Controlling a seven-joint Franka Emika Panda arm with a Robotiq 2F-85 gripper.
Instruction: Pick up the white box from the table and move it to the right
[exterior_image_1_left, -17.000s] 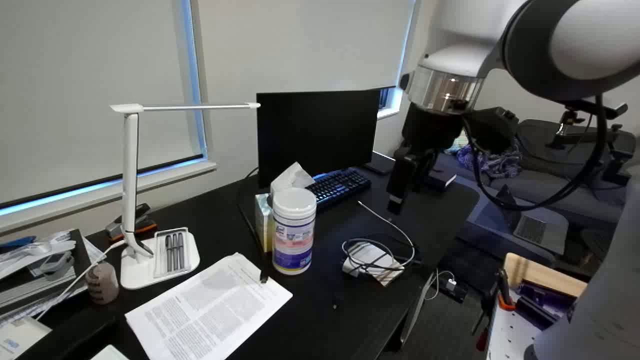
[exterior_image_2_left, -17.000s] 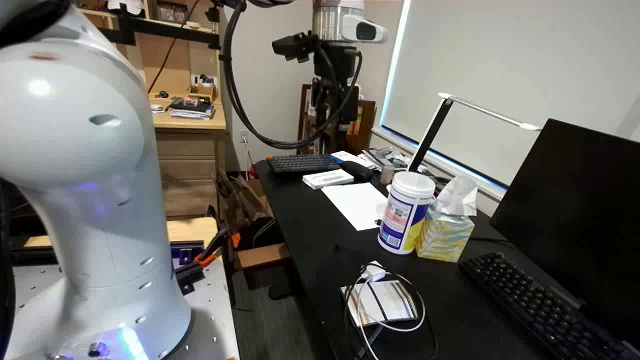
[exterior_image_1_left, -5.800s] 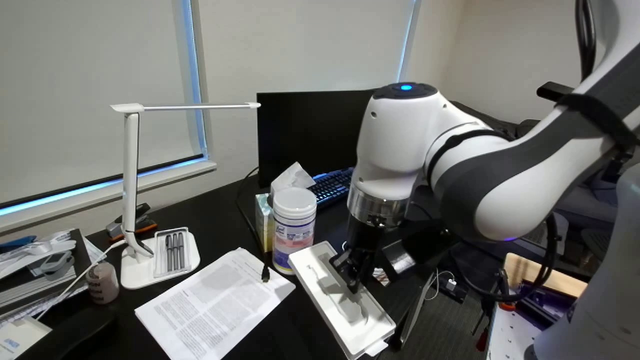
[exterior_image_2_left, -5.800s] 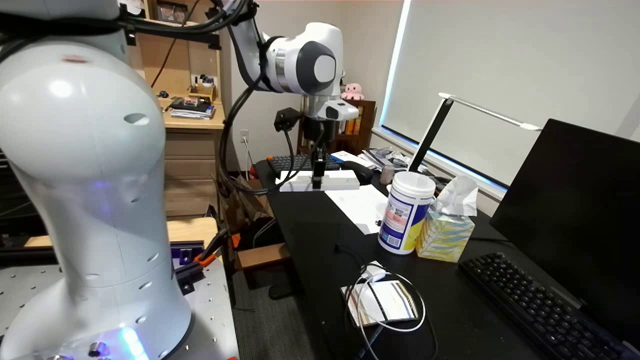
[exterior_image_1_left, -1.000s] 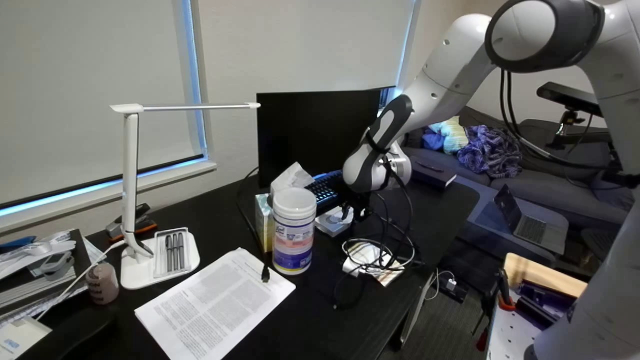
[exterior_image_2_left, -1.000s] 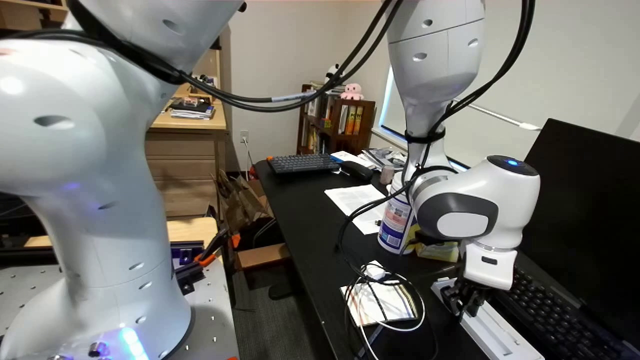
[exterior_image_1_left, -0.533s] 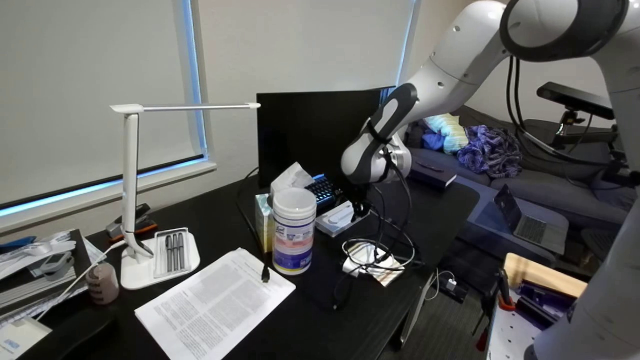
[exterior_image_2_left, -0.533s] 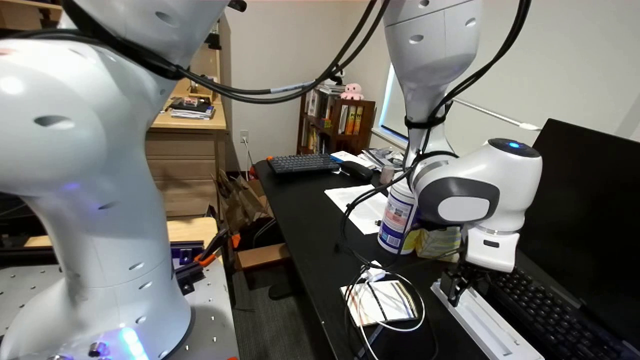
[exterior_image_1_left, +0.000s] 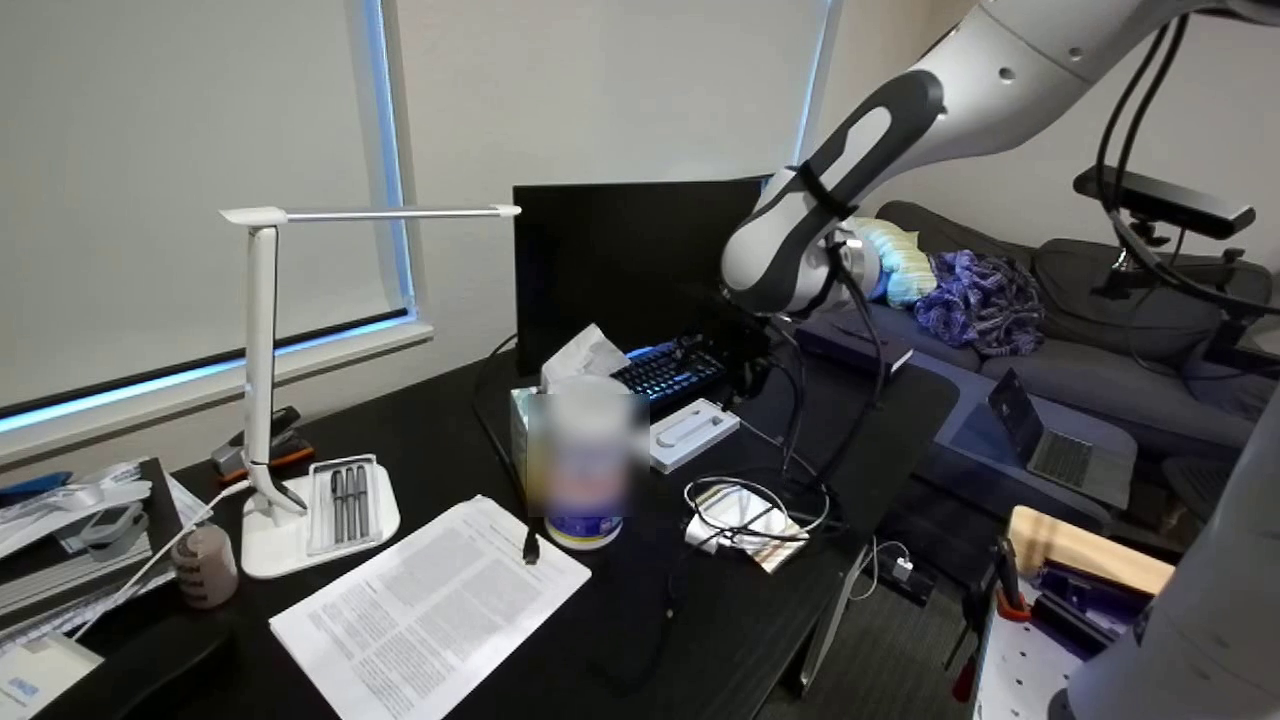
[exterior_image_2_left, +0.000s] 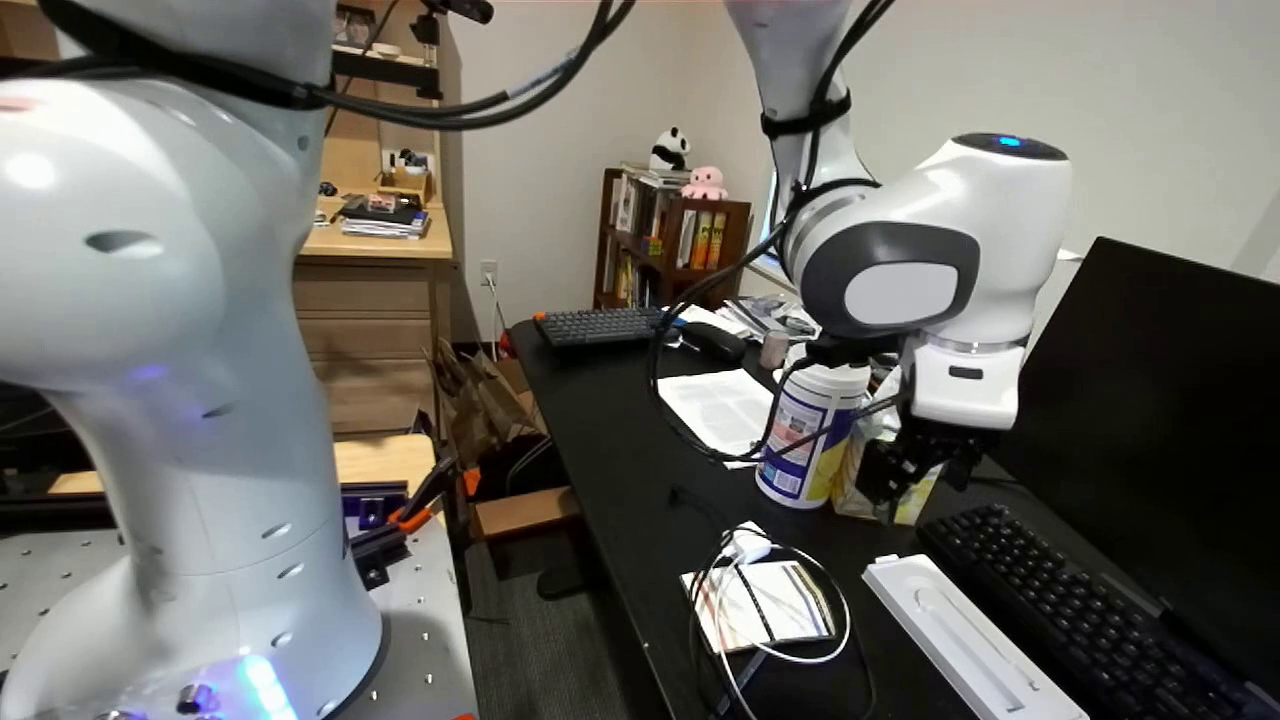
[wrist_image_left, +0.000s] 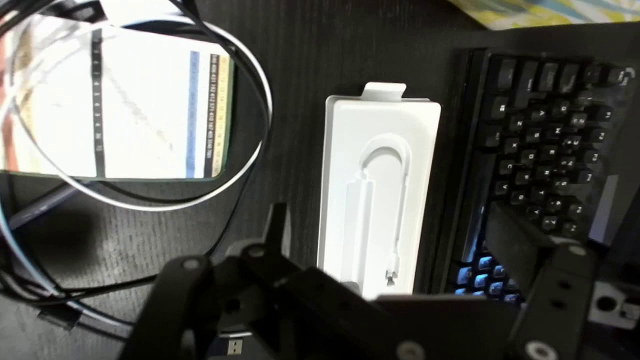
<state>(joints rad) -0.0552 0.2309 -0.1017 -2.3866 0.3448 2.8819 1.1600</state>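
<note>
We see the white box (wrist_image_left: 385, 190) lying flat on the table (exterior_image_2_left: 630, 470), well in from the front edge, where the robot (exterior_image_2_left: 230, 420) stands, and on the side of the rounded corner nearest to the sofa (exterior_image_1_left: 1075, 350). Its long sides run almost parallel to the lit keyboard (wrist_image_left: 540, 135), which is just beside it, toward the back edge with the monitor (exterior_image_1_left: 630, 270). The claw (wrist_image_left: 390, 220) hangs above with its fingers (wrist_image_left: 517, 240) spread wide and pinches nothing; in an exterior view the white box (exterior_image_2_left: 970, 640) lies below it, not touched. We judge that the transfer may be already complete, because the box rests on the robot's right part of the table. If we should lift it, we expect a light thing, for it seems a lidless tray with a moulded hollow. The walls are probably stiff enough for a gentle pinch, but thin, so a strong squeeze could bend them, and the smooth surface may slip a little. We would hold it across the narrow width, near the middle of the long sides, and not by the small end flap (wrist_image_left: 384, 91), which looks weak. Toward the keyboard the gap is slim, so that finger must descend with care.
</note>
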